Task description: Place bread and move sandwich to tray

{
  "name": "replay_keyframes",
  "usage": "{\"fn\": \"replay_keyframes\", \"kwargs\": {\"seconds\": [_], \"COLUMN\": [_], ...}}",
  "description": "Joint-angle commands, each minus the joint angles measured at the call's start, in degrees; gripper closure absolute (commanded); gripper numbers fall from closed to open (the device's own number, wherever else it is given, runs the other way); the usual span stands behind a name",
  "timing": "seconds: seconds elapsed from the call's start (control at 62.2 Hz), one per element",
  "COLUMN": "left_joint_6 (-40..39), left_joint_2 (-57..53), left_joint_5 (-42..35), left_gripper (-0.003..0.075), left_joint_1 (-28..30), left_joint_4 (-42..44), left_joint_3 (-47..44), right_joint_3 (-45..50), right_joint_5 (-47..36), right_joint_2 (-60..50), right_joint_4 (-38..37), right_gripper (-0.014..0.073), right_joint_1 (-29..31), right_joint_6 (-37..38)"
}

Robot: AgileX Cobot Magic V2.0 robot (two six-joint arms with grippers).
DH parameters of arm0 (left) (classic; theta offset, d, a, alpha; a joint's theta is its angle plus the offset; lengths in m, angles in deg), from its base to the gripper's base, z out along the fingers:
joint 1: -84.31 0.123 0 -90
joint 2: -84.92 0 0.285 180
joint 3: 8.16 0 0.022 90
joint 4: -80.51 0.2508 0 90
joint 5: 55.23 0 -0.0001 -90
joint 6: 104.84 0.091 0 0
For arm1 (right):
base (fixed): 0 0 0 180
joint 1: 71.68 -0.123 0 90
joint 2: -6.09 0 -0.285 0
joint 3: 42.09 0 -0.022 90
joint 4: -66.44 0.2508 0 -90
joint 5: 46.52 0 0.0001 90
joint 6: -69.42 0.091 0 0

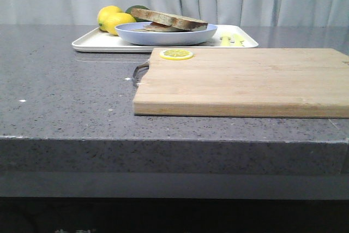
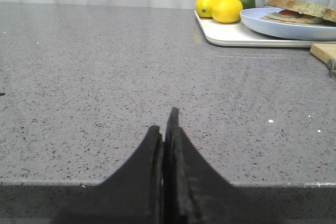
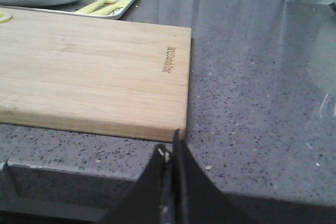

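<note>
sandwich (image 1: 169,24) sits plated on tray (image 1: 90,42), so your left gripper (image 2: 167,129) and right gripper (image 3: 170,148) rest fingers pressed together.

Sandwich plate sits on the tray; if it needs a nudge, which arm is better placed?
Probably left: its shut tool faces bare counter toward the plate; the cutting board lies before the right.

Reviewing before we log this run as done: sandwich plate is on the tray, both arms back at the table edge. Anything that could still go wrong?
1. The top bread sits tilted and off-centre on the sandwich; a bump could slide it off.
2. The plate overhangs the tray rim on the near side, so it may rock or slip.
3. The cutting board lies between the tray and the shut right gripper; any re-reach on that side must clear it.
</note>
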Motion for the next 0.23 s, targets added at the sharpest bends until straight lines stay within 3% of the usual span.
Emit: {"fn": "replay_keyframes", "kwargs": {"seconds": [0.0, 0.209], "left_joint_6": [-0.17, -0.17], "left_joint_2": [-1.17, -1.17], "left_joint_5": [-5.12, -5.12], "left_gripper": [0.0738, 0.0738], "left_joint_1": [0.11, 0.11], "left_joint_4": [-0.53, -0.53], "left_joint_3": [-0.28, -0.28], "right_joint_3": [-0.18, -0.18], "right_joint_5": [-4.23, -4.23], "right_joint_2": [-1.31, -1.31], "right_joint_4": [0.0, 0.0], "right_gripper": [0.0704, 0.0704], "right_joint_1": [0.38, 0.38], "right_joint_6": [-0.51, -0.51]}}
